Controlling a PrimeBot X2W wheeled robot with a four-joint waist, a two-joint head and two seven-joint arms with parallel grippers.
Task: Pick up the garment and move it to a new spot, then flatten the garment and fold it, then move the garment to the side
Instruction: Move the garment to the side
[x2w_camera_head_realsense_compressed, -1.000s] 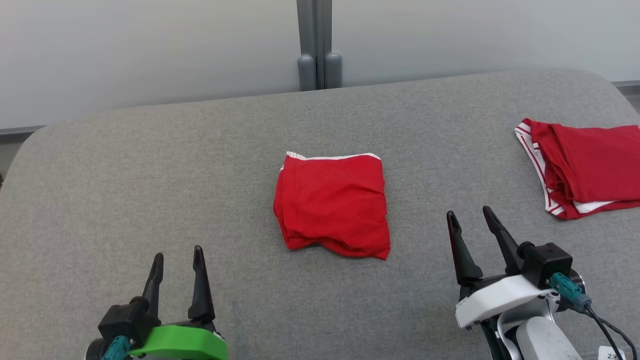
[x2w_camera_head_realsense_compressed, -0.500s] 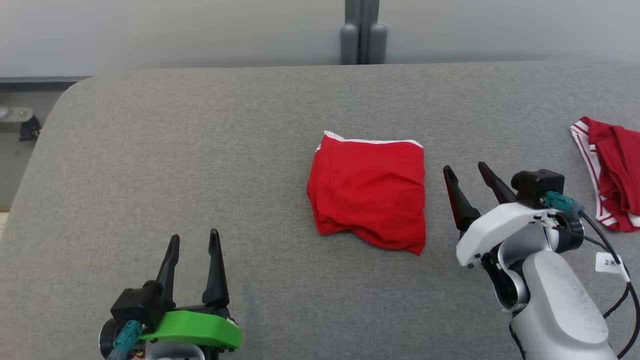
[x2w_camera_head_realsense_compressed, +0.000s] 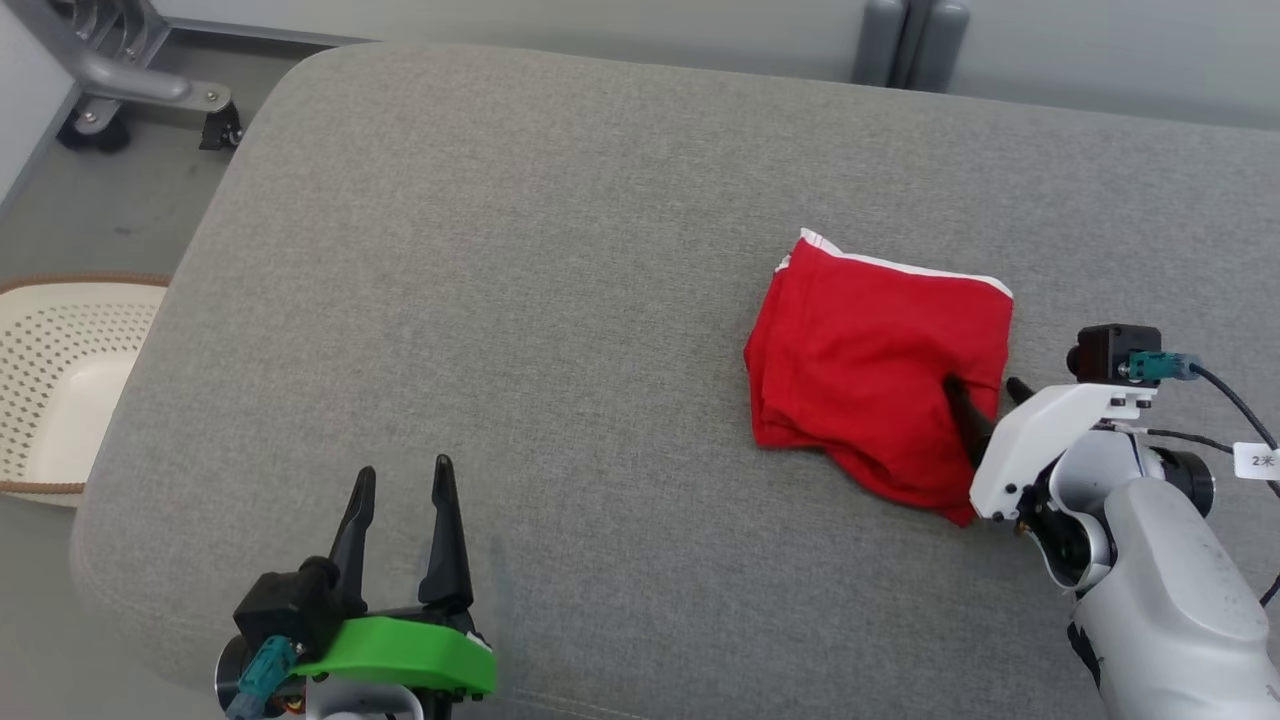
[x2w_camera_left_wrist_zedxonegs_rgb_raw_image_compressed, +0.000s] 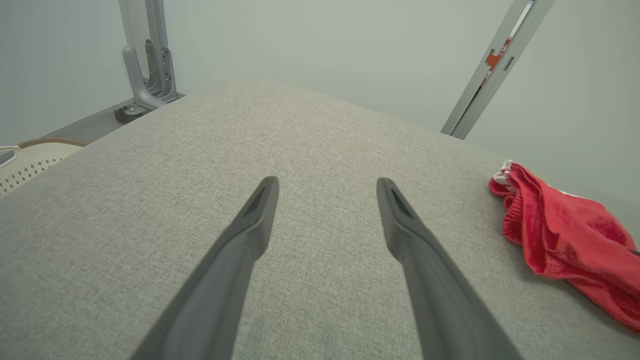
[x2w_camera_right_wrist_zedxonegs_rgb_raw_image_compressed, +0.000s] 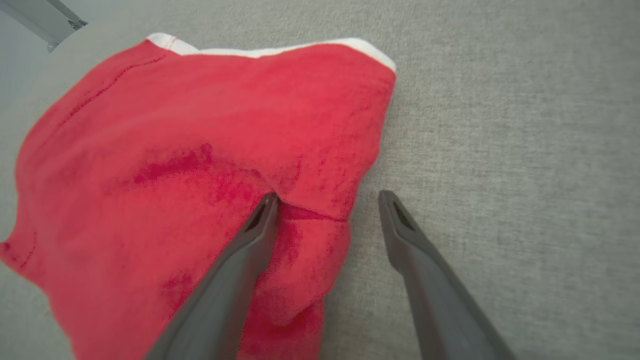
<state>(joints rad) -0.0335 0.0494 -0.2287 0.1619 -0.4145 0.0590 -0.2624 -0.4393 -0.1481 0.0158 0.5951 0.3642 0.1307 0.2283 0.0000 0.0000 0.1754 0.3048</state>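
Observation:
The garment (x2w_camera_head_realsense_compressed: 875, 375) is a folded red cloth with a white edge, lying on the grey cushioned surface (x2w_camera_head_realsense_compressed: 560, 300) at the right. My right gripper (x2w_camera_head_realsense_compressed: 985, 395) is open and straddles the garment's right edge: one finger presses into the red cloth (x2w_camera_right_wrist_zedxonegs_rgb_raw_image_compressed: 200, 150), the other stands on the bare grey fabric beside it. My left gripper (x2w_camera_head_realsense_compressed: 400, 485) is open and empty near the front edge, well left of the garment (x2w_camera_left_wrist_zedxonegs_rgb_raw_image_compressed: 565, 235).
A cream perforated basket (x2w_camera_head_realsense_compressed: 45, 385) sits on the floor beyond the surface's left edge. A metal stand on castors (x2w_camera_head_realsense_compressed: 120, 85) is at the far left corner. A grey post (x2w_camera_head_realsense_compressed: 915, 40) rises behind the surface.
The head camera has swung left, so the scene shifted right and a second red garment left view. My right gripper moved forward onto the garment's right edge. The left gripper moved a little and came slightly lower.

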